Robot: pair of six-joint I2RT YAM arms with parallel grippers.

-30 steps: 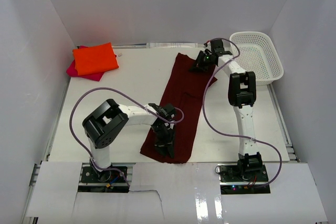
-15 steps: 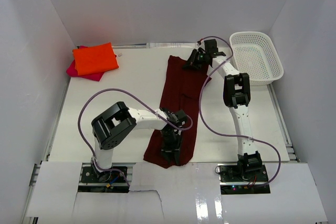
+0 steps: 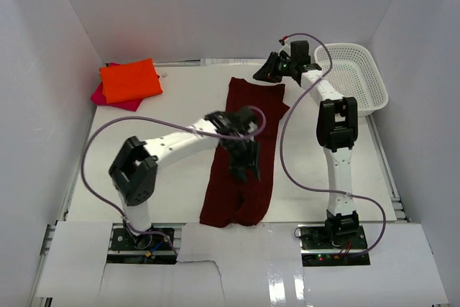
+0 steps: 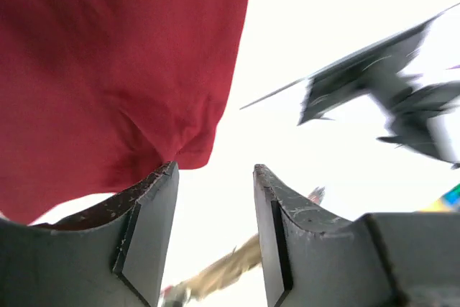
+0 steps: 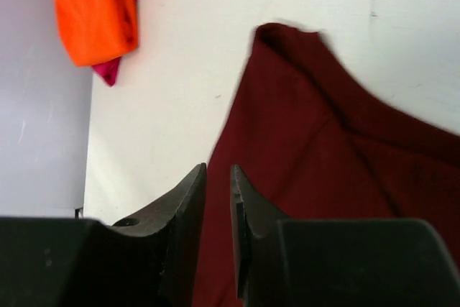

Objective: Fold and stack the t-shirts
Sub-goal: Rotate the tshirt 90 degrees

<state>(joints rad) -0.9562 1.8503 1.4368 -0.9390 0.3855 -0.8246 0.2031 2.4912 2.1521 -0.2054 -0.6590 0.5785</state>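
From above, the maroon t-shirt (image 3: 251, 102) lay as a long narrow strip down the middle of the desk, its uneven end by the near edge. The orange t-shirt (image 3: 129, 80) sat on the pink t-shirt (image 3: 108, 97) in the far left corner. With nothing gripping the strip, its lengthwise fold could probably slip open. The left arm bent at the elbow, hanging the left tool (image 3: 243, 170) over the strip's middle. The right arm stretched its right tool (image 3: 264, 75) over the far end.

At the left wrist, the left tool (image 4: 214, 170) gaped, empty, above the cloth (image 4: 108, 70); a low sweep might drag it.

At the right wrist, the right tool (image 5: 218, 170) stood barely parted, holding nothing; a misjudged pinch could miss the hem (image 5: 345, 177).
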